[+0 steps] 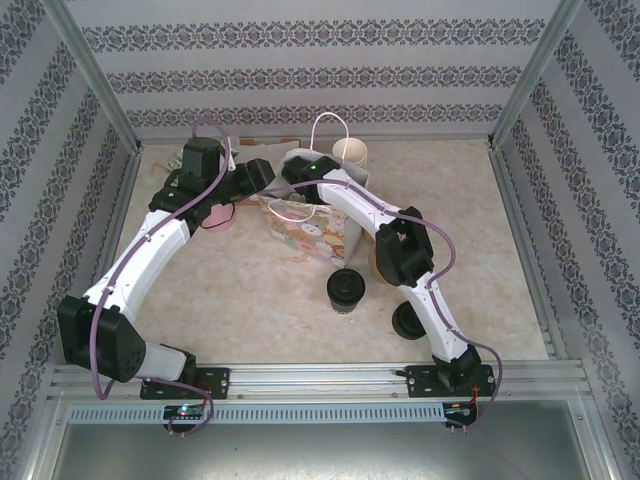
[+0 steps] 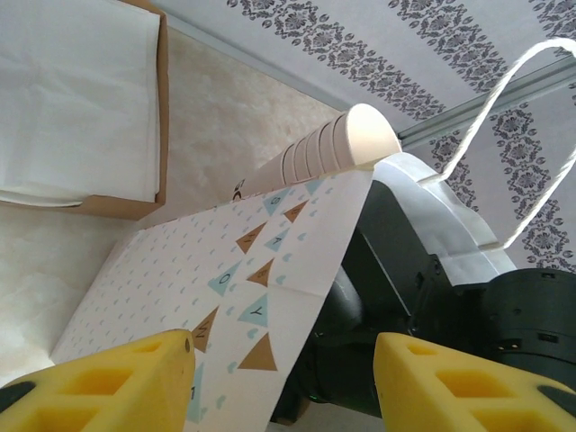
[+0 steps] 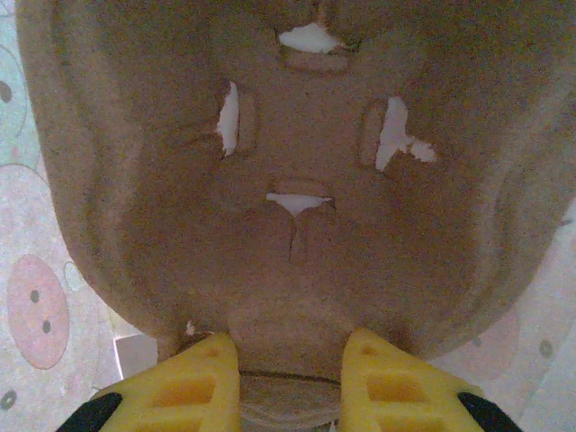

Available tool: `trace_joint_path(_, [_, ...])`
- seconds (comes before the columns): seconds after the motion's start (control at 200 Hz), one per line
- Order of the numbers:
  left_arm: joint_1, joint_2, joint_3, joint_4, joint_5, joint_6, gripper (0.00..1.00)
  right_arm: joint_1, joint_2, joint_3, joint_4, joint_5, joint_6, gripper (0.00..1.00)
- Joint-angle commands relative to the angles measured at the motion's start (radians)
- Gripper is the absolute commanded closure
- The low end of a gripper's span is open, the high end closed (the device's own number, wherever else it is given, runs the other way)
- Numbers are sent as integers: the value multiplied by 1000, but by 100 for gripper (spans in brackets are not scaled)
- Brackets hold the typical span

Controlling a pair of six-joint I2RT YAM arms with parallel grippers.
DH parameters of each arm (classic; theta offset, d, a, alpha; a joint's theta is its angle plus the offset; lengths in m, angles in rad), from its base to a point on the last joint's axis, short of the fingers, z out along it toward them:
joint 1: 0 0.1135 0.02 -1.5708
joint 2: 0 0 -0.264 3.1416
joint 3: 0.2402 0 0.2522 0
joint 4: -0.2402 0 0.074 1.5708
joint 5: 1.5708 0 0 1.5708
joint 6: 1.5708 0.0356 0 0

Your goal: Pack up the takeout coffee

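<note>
Takeout coffee (image 1: 347, 288) judged upright on the tabletop (image 1: 250, 300), at about 5 o'clock from the gift bag (image 1: 300, 228), where the right tool (image 3: 288, 346) grips a pulp carrier (image 3: 288, 180); right arm nearer, left tool (image 2: 283, 346) open.

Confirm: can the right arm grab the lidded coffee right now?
Probably not as is. The right gripper is in the gift bag, shut on the pulp carrier. The lidded coffee itself sits unobstructed on the table in front of the bag, beside that arm's elbow.
</note>
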Motion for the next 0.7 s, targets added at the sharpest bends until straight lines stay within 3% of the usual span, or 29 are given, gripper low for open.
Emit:
trace_joint_path(0.0, [-18, 9, 34, -30, 14, 26, 44, 3, 54, -19, -41, 61, -28, 90])
trace_joint_path(0.41, [-30, 13, 51, -36, 3, 25, 44, 6, 56, -62, -28, 32, -7, 88])
trace_joint_path(0.595, [-33, 7, 52, -42, -3, 25, 44, 3, -34, -55, 25, -45, 27, 75])
trace_joint_path(0.694, [-36, -3, 49, -42, -11, 26, 44, 4, -84, -45, 45, -69, 45, 62])
